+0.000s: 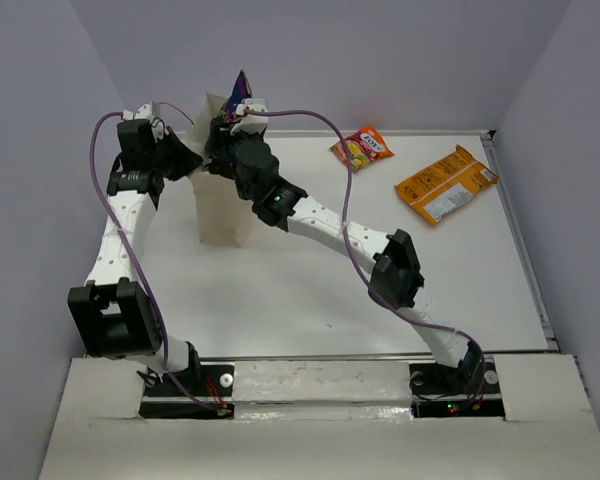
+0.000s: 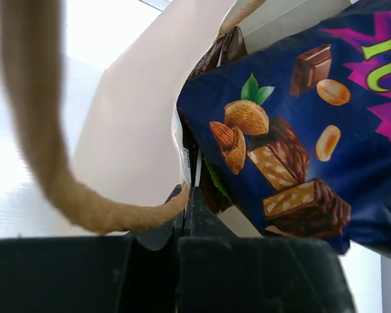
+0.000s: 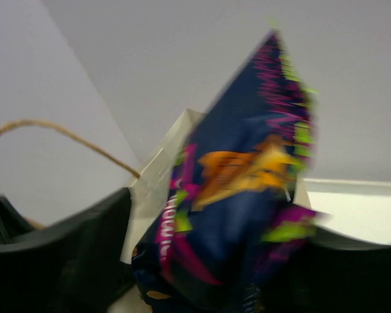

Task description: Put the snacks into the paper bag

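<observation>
A robotics lab cell: plain grey walls (image 1: 330,60) are boxing in a white bench (image 1: 280,300), and two cabled robot arms (image 1: 330,230) are sitting bolted along its near edge.

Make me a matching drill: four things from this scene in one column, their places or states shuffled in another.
1. purple packet
2. orange packet
3. red-orange packet
4. paper bag

A. lying at the far right of the table
B. standing upright, rim pinched by the left gripper
C. at the bag's mouth, tip sticking up
D. lying near the table's back edge, left of another packet

Pairs: 1-C, 2-A, 3-D, 4-B
</observation>
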